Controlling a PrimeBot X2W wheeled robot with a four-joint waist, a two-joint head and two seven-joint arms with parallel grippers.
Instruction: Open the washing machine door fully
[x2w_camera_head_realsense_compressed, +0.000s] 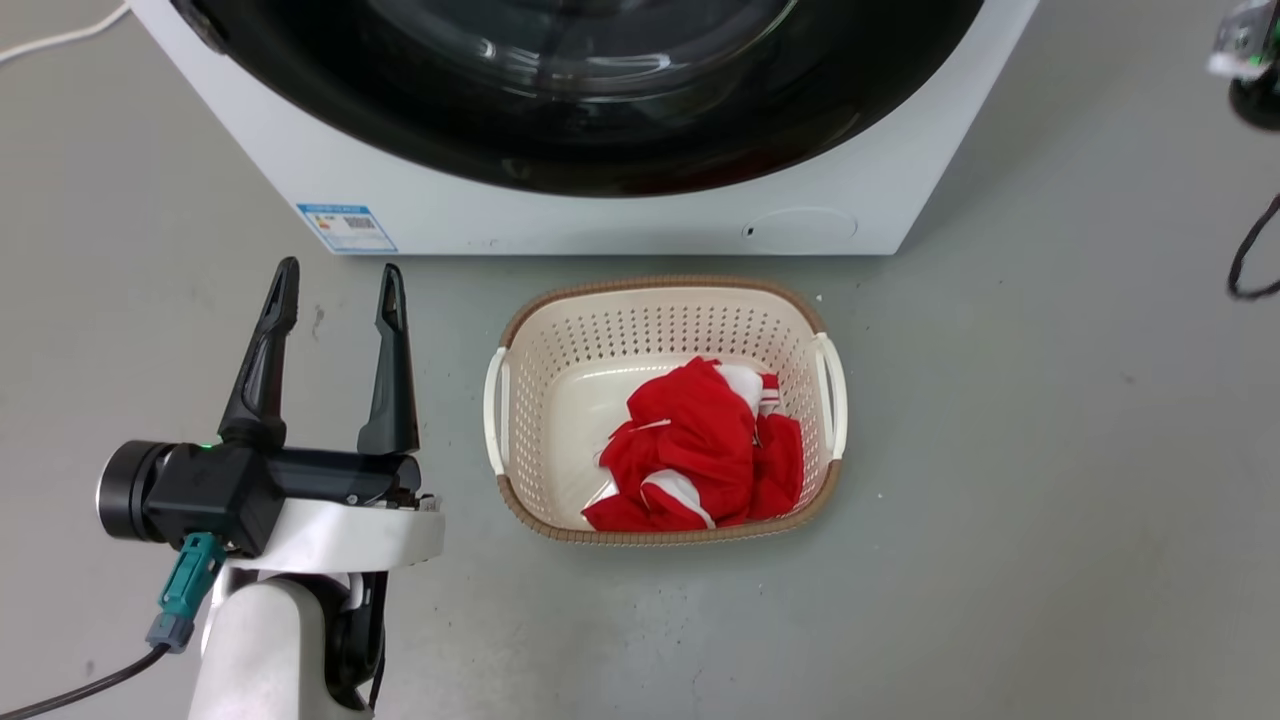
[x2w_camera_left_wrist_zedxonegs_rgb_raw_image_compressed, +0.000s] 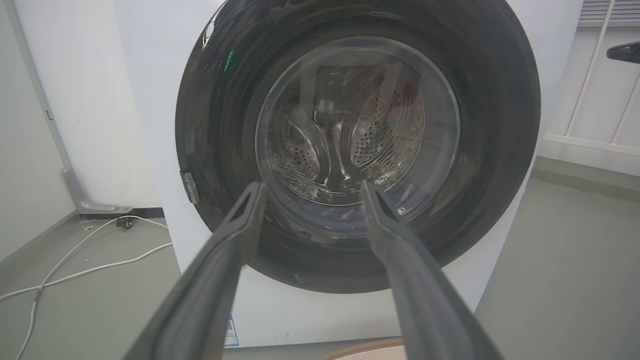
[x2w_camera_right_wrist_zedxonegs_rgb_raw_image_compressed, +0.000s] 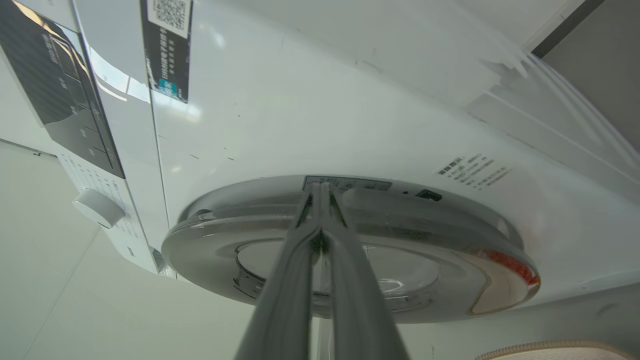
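The washing machine (x2w_camera_head_realsense_compressed: 620, 215) is a big white box along the top of the head view. Its washing machine door (x2w_camera_head_realsense_compressed: 600, 150), a glossy black disc with a clear glass bowl, lies against the front. My left gripper (x2w_camera_head_realsense_compressed: 340, 275) hangs open at the lower left above the floor, short of the machine and holding nothing. In the left wrist view the open left gripper (x2w_camera_left_wrist_zedxonegs_rgb_raw_image_compressed: 312, 185) faces the door (x2w_camera_left_wrist_zedxonegs_rgb_raw_image_compressed: 500, 125) head-on, with the steel drum showing through the glass. My right gripper (x2w_camera_right_wrist_zedxonegs_rgb_raw_image_compressed: 320, 190) is shut, its tips at the door (x2w_camera_right_wrist_zedxonegs_rgb_raw_image_compressed: 250, 240) rim, where it meets the machine's front (x2w_camera_right_wrist_zedxonegs_rgb_raw_image_compressed: 300, 110).
A cream laundry basket (x2w_camera_head_realsense_compressed: 520, 400) holding red and white cloth (x2w_camera_head_realsense_compressed: 700, 450) stands on the grey floor right in front of the machine. A white cable (x2w_camera_left_wrist_zedxonegs_rgb_raw_image_compressed: 75, 270) trails on the floor to the machine's left. A dark object with a black cable (x2w_camera_head_realsense_compressed: 1250, 250) sits at the right edge.
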